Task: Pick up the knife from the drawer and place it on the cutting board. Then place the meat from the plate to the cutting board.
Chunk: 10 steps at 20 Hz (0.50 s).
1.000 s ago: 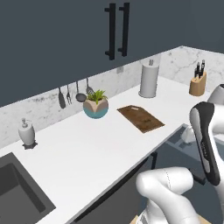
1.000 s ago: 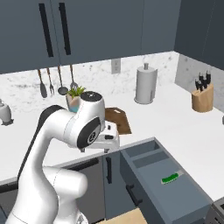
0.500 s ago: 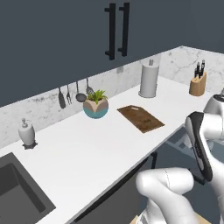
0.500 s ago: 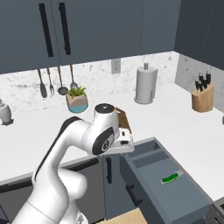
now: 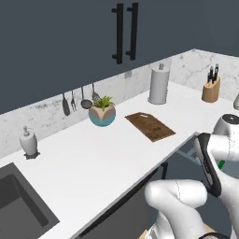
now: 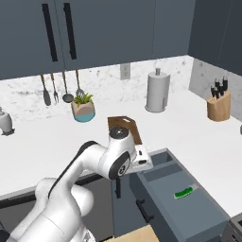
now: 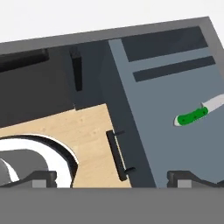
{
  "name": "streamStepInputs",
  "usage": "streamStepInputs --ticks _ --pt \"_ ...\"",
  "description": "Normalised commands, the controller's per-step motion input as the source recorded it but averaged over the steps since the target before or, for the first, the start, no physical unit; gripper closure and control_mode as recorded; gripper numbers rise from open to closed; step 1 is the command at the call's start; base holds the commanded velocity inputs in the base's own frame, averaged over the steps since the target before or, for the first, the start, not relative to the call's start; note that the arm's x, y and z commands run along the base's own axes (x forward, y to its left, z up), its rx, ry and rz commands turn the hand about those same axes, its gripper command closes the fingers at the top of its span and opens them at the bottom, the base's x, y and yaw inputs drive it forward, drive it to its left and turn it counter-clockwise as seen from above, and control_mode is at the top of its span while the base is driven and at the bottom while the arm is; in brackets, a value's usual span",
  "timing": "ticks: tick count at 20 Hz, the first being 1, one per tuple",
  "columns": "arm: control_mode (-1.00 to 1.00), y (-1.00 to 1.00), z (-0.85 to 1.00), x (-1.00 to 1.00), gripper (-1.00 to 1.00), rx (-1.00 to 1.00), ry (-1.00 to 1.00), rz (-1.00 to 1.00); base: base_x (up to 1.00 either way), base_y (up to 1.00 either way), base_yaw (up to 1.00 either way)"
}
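Note:
The drawer (image 6: 189, 208) stands pulled open below the counter edge, its black bar handle (image 7: 118, 155) on its front face. Inside lies the knife (image 7: 194, 114), with its green handle (image 6: 185, 192) toward the drawer front and its silver blade pointing away. My gripper (image 7: 111, 178) hangs open above the drawer's front left corner, well left of the knife, with nothing between its fingers. The cutting board (image 5: 150, 126) lies bare on the counter, partly behind my arm in the right base view. A white rounded edge (image 5: 236, 101) past the knife block may be the plate. The meat is out of view.
A paper towel roll (image 5: 158, 85), a plant pot (image 5: 102, 113) and a knife block (image 5: 211, 88) stand along the back wall. A soap dispenser (image 5: 29, 141) and the sink (image 5: 18, 205) are at the left. Hanging utensils (image 6: 61, 90) line the backsplash.
My arm has swung to the right and down from the counter's edge to above the open drawer. The jaws stayed open. Knife and board have not moved.

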Motion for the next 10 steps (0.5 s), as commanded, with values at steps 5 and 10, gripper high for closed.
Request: streamStepInputs --ticks 5,10 --pt "-1.00 -0.33 -0.15 0.36 -1.00 0.00 0.00 0.03 0.00 0.00 0.00" --pt "-1.00 -0.26 -0.27 0.32 -1.00 0.00 0.00 0.05 0.00 0.00 0.00"
